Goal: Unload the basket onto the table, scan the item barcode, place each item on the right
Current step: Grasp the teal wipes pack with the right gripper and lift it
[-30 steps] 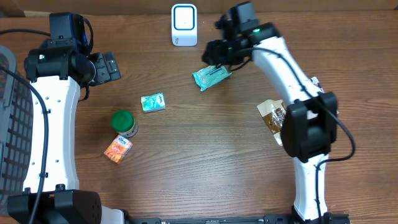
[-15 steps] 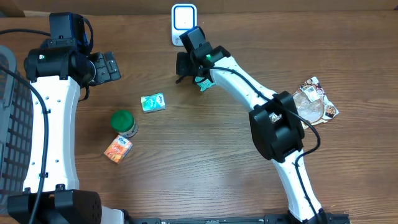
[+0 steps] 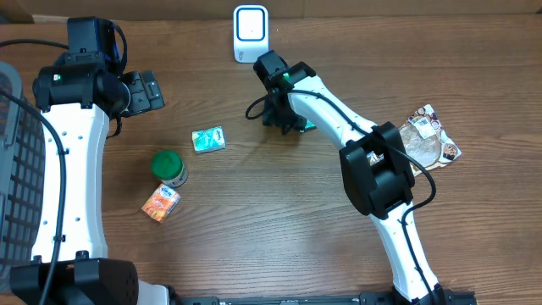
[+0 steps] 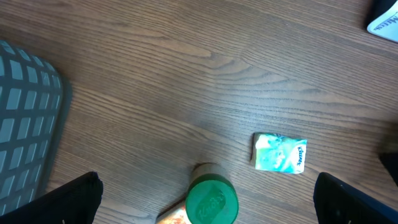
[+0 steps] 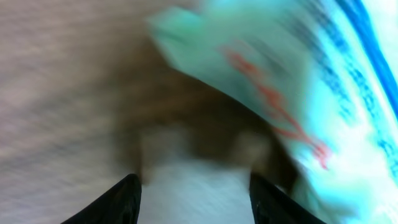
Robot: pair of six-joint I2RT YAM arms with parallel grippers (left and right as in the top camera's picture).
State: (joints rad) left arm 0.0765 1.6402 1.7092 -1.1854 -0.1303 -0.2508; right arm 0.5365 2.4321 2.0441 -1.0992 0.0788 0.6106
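A white barcode scanner (image 3: 251,34) stands at the back centre of the table. Just in front of it is my right gripper (image 3: 279,114), and a corner of a teal packet (image 3: 306,125) shows beside its fingers. The right wrist view is badly blurred: the teal packet (image 5: 292,81) fills the upper right, and only bare table shows between the dark fingertips (image 5: 121,202). The right gripper (image 5: 196,199) is still part open. My left gripper (image 3: 144,91) hangs open at the back left, holding nothing.
A small tissue pack (image 3: 208,139), a green-lidded jar (image 3: 169,167) and an orange packet (image 3: 161,203) lie left of centre. A brown snack bag (image 3: 428,140) lies at the right. A grey basket (image 3: 17,169) stands at the left edge.
My right arm dropped down to the teal packet on the table. The left arm has not moved.
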